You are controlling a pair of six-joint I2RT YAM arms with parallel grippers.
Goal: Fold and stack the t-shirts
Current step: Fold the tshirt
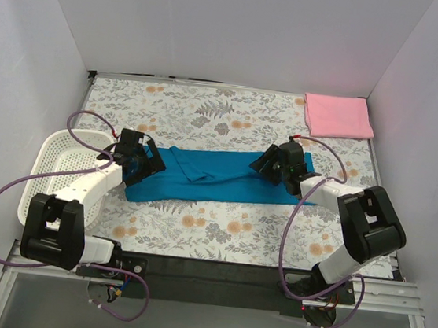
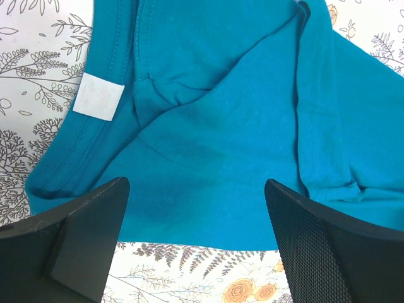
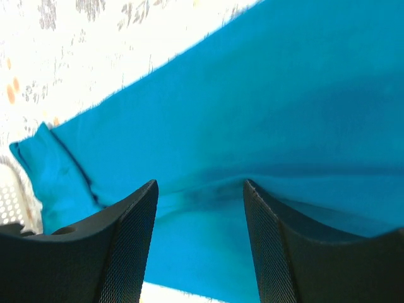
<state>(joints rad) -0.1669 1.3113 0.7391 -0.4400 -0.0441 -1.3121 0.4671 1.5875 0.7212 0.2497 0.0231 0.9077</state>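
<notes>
Lying across the middle of the floral table (image 1: 232, 118), the teal-blue t-shirt (image 1: 217, 181) is stretching as a long folded band from 9 o'clock to 3 o'clock in the top view. The left gripper (image 1: 144, 165) is hanging over the band's 9 o'clock end. In its wrist view its fingers (image 2: 88, 240) are spreading wide and gripping nothing, with the collar and the white neck label (image 2: 98, 96) showing at 10 o'clock.

The right gripper (image 1: 270, 166) is moving over the band's right half. Its fingers (image 3: 126, 240) are standing partly apart over a low ridge of teal cloth, and they are not pinching it.

The pink t-shirt (image 1: 338, 116) is resting as a flat folded rectangle at 1 o'clock, well apart from the teal one. The white basket (image 1: 60, 166) is sitting at 9 o'clock, just beside the left arm.
</notes>
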